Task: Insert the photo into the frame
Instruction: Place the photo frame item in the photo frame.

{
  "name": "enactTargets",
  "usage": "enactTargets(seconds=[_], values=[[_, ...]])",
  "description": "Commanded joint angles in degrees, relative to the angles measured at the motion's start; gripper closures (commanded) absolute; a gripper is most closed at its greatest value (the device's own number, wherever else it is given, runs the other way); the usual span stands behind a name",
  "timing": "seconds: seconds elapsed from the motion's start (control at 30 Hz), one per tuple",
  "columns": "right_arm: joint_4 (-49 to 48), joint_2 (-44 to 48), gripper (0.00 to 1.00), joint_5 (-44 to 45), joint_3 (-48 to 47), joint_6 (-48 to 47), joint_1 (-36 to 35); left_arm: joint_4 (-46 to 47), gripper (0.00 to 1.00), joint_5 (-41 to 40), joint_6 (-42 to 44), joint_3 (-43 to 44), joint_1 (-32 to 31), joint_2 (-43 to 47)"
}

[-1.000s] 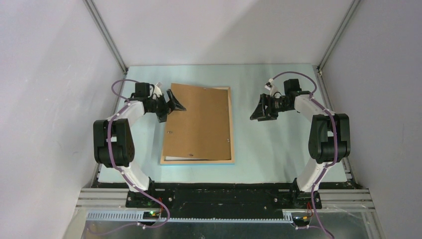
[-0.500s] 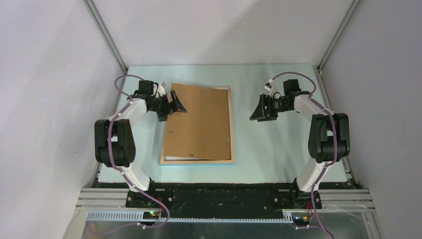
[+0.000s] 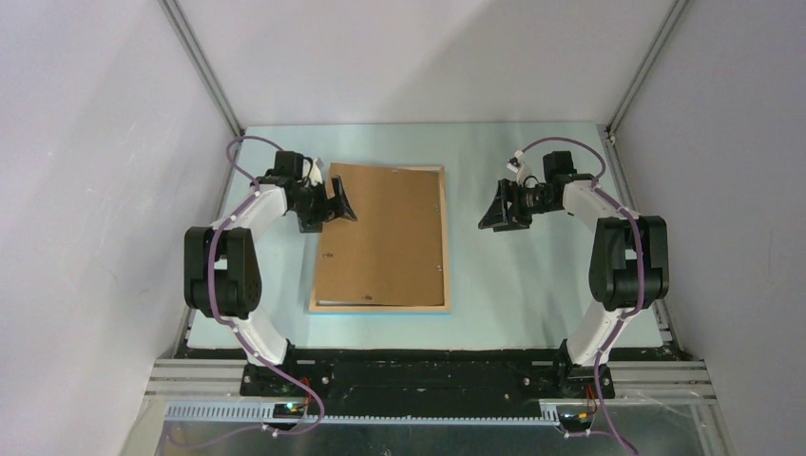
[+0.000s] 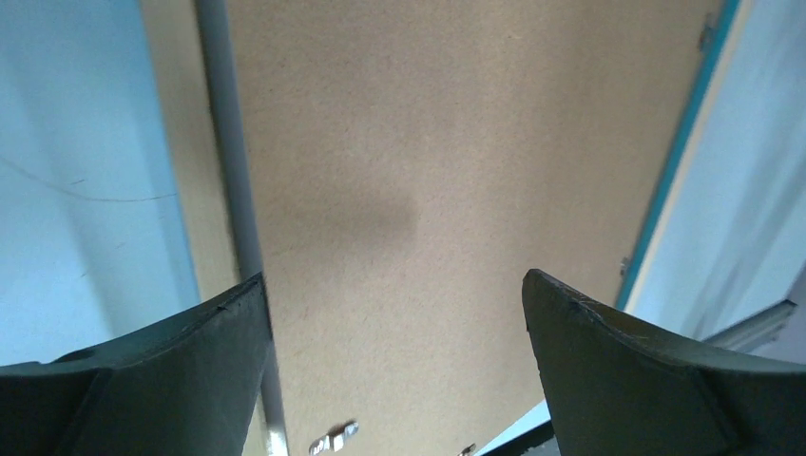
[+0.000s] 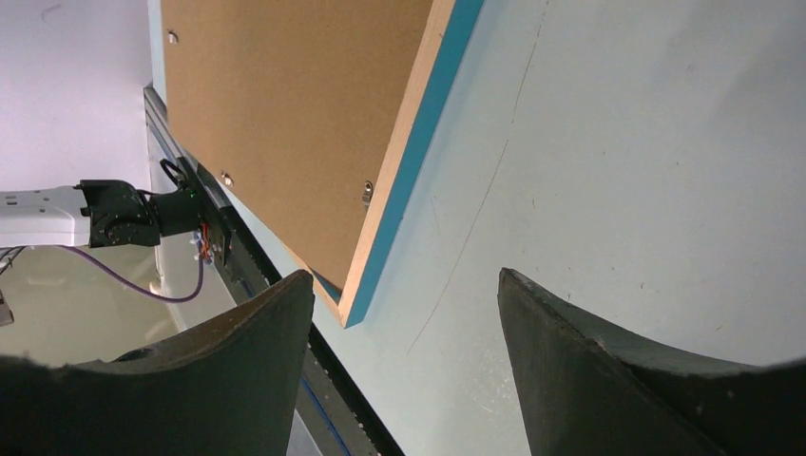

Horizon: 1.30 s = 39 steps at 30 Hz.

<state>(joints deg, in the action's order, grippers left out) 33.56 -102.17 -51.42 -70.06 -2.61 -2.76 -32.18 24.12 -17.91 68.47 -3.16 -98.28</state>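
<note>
The frame [image 3: 444, 237] lies flat mid-table, pale wood side up, its blue edge showing in the right wrist view [image 5: 418, 161] and the left wrist view [image 4: 680, 161]. The plain brown backing board [image 3: 385, 237] lies on it, slightly skewed. The photo's picture is hidden; only a thin pale strip [image 3: 342, 302] shows at the board's near edge. My left gripper [image 3: 339, 201] is open, its jaws over the board's far left part [image 4: 428, 142]. My right gripper [image 3: 491, 214] is open and empty, over bare table right of the frame.
The pale blue table [image 3: 532, 285] is enclosed by grey walls on three sides. A black rail [image 3: 428, 361] with the arm bases runs along the near edge. Small metal tabs [image 5: 367, 193] sit on the frame's back.
My left gripper has barely moved, still over the board. The board and frame have shifted a little to the right and sit more squarely. The right arm has barely moved.
</note>
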Motion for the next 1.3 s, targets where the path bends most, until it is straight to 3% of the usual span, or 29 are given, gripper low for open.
enactTargets(seconds=[0.0,0.37,0.73,1.27], values=[[-0.07,-0.18,0.25,-0.65,0.15,-1.06,0.13,-1.71,0.0,-5.71,2.94,2.93,-0.4,2.26],[-0.41,1.13,0.25,0.95,0.19,-0.29,-0.67,-1.94,0.0,-11.05,6.73,3.87,-0.37,4.78],[-3.82,4.78,0.23,16.08,-0.25,-0.86,-9.7,-1.89,0.0,-16.84,14.9,5.64,-0.23,-0.04],[-4.58,-9.41,0.32,20.29,-11.36,4.24,-17.84,-3.94,0.16,-8.84,15.64,8.91,2.31,-8.03]])
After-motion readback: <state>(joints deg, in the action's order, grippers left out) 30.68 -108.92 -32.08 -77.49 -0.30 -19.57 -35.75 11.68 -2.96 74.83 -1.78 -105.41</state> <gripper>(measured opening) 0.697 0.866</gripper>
